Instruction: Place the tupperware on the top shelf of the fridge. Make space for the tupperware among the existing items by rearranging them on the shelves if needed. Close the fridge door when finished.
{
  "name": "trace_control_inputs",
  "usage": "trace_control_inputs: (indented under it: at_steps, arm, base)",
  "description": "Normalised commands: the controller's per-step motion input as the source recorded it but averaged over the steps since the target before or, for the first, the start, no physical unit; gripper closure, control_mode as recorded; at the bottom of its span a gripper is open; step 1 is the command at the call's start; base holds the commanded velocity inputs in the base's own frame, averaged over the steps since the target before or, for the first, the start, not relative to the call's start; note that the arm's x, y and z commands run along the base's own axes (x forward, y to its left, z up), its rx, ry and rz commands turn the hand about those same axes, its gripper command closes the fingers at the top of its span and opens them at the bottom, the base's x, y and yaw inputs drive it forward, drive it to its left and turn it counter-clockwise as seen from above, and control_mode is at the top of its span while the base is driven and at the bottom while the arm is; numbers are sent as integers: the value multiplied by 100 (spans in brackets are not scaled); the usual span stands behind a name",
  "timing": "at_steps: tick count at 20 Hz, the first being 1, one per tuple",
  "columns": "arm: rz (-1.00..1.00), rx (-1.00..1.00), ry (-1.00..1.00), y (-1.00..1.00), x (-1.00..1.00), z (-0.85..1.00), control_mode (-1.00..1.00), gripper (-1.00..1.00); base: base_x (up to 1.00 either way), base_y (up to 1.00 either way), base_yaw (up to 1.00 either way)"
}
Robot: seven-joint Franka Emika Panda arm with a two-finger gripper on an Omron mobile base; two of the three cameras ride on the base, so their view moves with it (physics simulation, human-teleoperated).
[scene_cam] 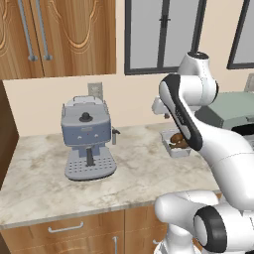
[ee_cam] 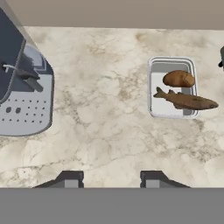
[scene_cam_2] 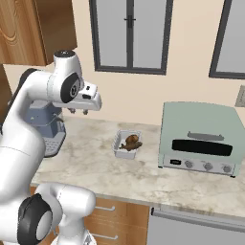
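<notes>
The tupperware (ee_cam: 157,94) is a small whitish tub holding a brown fish and a brown lump. It rests on the marble counter, near the back wall (scene_cam: 171,150) (scene_cam_2: 119,144). My gripper (ee_cam: 111,177) hangs above the counter (scene_cam_2: 79,111), to the left of the tub and well clear of it. Its jaws are open and nothing lies between the fingertips (ee_cam: 70,178). In the hand view the tub is up and to the right of the fingers. The fridge, its top shelf, its other shelves and the existing items are out of view.
A blue-grey coffee machine (scene_cam: 88,141) (ee_cam: 22,96) stands on the counter's left part. A pale green toaster oven (scene_cam_2: 201,139) stands right of the tub. Wooden wall cabinets (scene_cam: 59,34) hang above, and drawers (scene_cam: 64,229) sit under the counter's front edge.
</notes>
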Motion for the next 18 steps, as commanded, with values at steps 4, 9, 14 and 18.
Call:
trace_control_inputs:
  at_steps: [4, 9, 14, 18]
  arm:
    - [-1, 0, 0, -5, 0, -8, -100, -100]
    - [0, 0, 0, -35, 0, -40, -100, -100]
    - [0, 0, 0, -33, 0, -44, -100, -100]
    - [0, -2, 4, -39, 7, -28, -100, -100]
  base:
    - [0, 0, 0]
    - [0, 0, 0]
    - [0, 0, 0]
    - [0, 0, 0]
